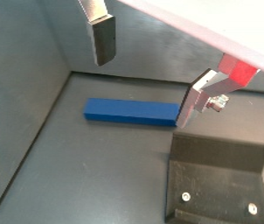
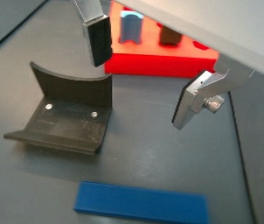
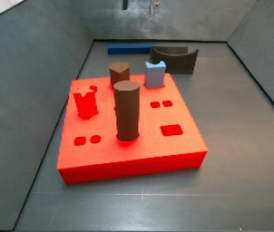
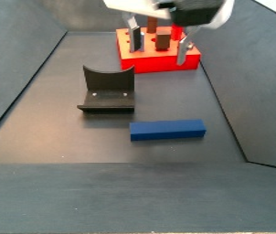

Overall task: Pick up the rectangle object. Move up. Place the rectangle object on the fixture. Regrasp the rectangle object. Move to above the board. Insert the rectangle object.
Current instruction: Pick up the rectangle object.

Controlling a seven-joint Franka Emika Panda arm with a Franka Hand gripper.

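The rectangle object is a long dark-blue bar lying flat on the grey floor, seen in both wrist views (image 1: 128,111) (image 2: 141,203) and both side views (image 3: 130,48) (image 4: 167,130). The fixture (image 1: 222,179) (image 2: 65,114) (image 4: 106,90) (image 3: 173,59) stands beside it. The red board (image 3: 127,136) (image 4: 159,57) (image 2: 158,63) holds several pegs. My gripper (image 1: 144,92) (image 2: 141,94) (image 4: 162,32) is open and empty, raised above the floor between the board and the bar, touching nothing. In a side view only its tip (image 3: 142,4) shows at the top edge.
On the board stand a tall brown cylinder (image 3: 126,111), a brown hexagonal peg (image 3: 119,72), a short light-blue peg (image 3: 155,74) and a small red peg (image 3: 86,101). Sloping grey walls (image 4: 31,73) enclose the floor.
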